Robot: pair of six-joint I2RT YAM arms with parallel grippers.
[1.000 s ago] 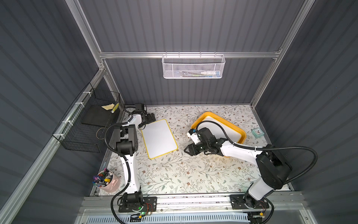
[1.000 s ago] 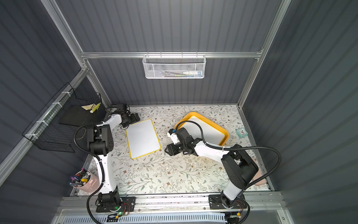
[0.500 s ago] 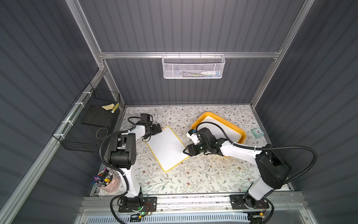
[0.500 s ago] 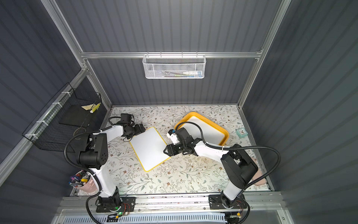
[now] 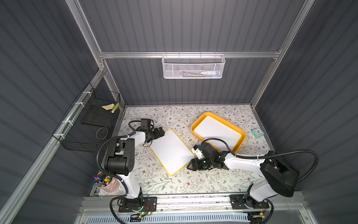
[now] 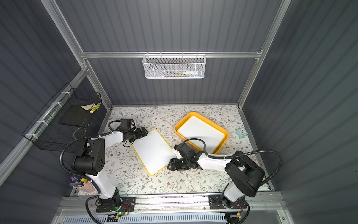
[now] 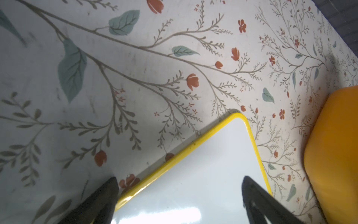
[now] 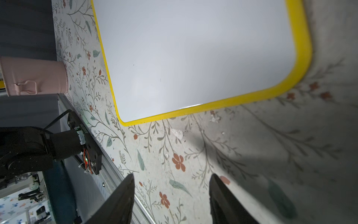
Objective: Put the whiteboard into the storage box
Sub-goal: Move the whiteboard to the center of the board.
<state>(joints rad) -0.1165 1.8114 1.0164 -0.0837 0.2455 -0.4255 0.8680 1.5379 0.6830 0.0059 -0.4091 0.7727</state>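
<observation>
- Far to the left of the whiteboard (image 5: 171, 152): black wire basket (image 5: 91, 124) on the side wall, with a dark flat slab inside.
- Left of the whiteboard, toward the front rail: pink cup (image 5: 108, 186) full of pens, standing upright at the table's edge.
- At the whiteboard's far-left corner: left gripper (image 5: 162, 133), jaws spread wide and gripping nothing. In the left wrist view, one finger (image 7: 108, 194) over the floral table (image 7: 96, 77), the other over the white face, the yellow rim running between them.
- Whiteboard itself: flat on the table, skewed, yellow-framed, blank, outside the storage box (image 5: 239, 145) and clear of it in both top views.
- Behind and well above the whiteboard: white mesh basket (image 5: 193, 67) on the back wall, pens lying inside.
- Just beside the whiteboard's near-right edge: right gripper (image 5: 189, 167), low over the table, jaws partly apart. In the right wrist view, only bare table between the fingers, the frame's rounded corner (image 8: 302, 58) a little beyond the tips and not touched.
- Right of the whiteboard: storage box, yellow-orange, angled, another white board (image 5: 217, 131) already lying flat inside.
- Farthest right of the whiteboard, past the box: small mint clock (image 5: 257, 132) near the side wall.
</observation>
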